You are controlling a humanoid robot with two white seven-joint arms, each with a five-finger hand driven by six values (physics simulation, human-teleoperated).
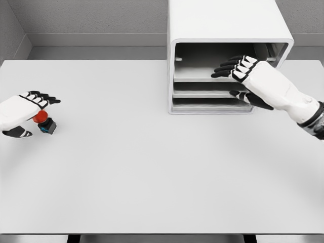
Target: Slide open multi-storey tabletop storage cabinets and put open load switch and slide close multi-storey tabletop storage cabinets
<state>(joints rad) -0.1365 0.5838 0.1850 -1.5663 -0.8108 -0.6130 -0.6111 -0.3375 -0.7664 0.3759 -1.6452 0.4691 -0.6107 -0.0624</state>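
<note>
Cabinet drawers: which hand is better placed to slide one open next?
The right hand: its fingers already reach into the white storage cabinet front at the upper shelf, while the left hand sits far across the table beside the red-knobbed switch.

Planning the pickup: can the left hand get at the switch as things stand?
Probably yes. The left hand is right over the switch, fingers spread above its red knob, and nothing on the table stands between them.
</note>
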